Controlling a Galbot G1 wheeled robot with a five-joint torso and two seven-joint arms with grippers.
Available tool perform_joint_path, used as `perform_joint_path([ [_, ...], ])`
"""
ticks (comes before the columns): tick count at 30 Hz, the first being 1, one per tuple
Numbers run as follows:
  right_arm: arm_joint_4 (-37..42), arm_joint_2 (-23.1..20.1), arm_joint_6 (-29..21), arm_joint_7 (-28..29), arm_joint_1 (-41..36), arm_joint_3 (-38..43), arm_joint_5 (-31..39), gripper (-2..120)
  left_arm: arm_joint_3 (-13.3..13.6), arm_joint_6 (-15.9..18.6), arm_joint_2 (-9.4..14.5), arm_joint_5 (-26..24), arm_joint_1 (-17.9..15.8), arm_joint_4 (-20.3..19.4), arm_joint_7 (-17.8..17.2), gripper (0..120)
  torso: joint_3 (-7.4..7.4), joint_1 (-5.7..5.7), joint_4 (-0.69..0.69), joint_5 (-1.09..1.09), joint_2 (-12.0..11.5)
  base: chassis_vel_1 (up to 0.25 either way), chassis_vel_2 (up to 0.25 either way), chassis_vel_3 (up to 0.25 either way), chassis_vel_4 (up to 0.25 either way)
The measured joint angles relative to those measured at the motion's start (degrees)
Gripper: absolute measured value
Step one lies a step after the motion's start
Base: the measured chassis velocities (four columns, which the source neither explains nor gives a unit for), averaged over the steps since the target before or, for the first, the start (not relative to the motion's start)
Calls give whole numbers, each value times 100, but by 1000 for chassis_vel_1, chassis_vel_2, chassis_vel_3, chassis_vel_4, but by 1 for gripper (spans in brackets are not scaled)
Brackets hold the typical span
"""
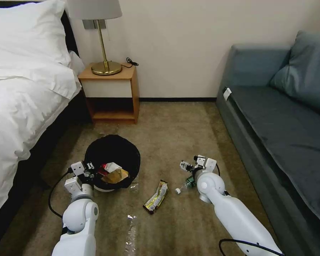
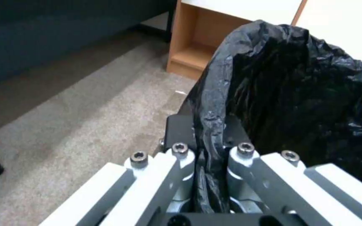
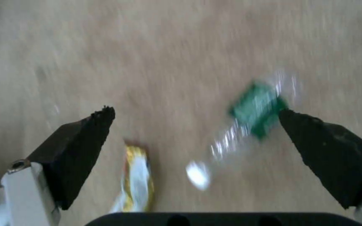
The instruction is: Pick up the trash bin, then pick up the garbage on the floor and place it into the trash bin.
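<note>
Looking from the head, the left end effector [image 1: 89, 170] grips the trash bin [image 1: 112, 156] at its rim, about eight o'clock; one red packet [image 1: 102, 170] and one brown bag [image 1: 115, 176] lie inside. At least four pieces remain on the carpet: one yellow wrapper [image 1: 156, 196], one bottle [image 1: 186, 183], at least two clear plastic wrappers.

At the left wrist, jaws pinch the black liner [image 2: 208, 131].

At the right wrist, the open right end effector [image 3: 195, 119] hangs above the bottle [image 3: 248, 122]; I'd centre it over the label before closing.
</note>
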Motion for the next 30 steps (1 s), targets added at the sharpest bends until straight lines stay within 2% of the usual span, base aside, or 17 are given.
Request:
perform_joint_path([
  [4,-70,122,-342,258,-80,90,297,100,-2,-4,4,-4,20,-24,1,4,0,0,0,0,0,0,0,0,0],
  [8,-281,293,-426,308,-144,162,333,100,-2,-6,12,-7,39,-47,1,4,0,0,0,0,0,0,0,0,0],
  [30,-2121,1162,-56,-533,371,858,-961,100,-24,-18,48,-12,114,-126,4,4,0,0,0,1,0,0,0,0,0],
])
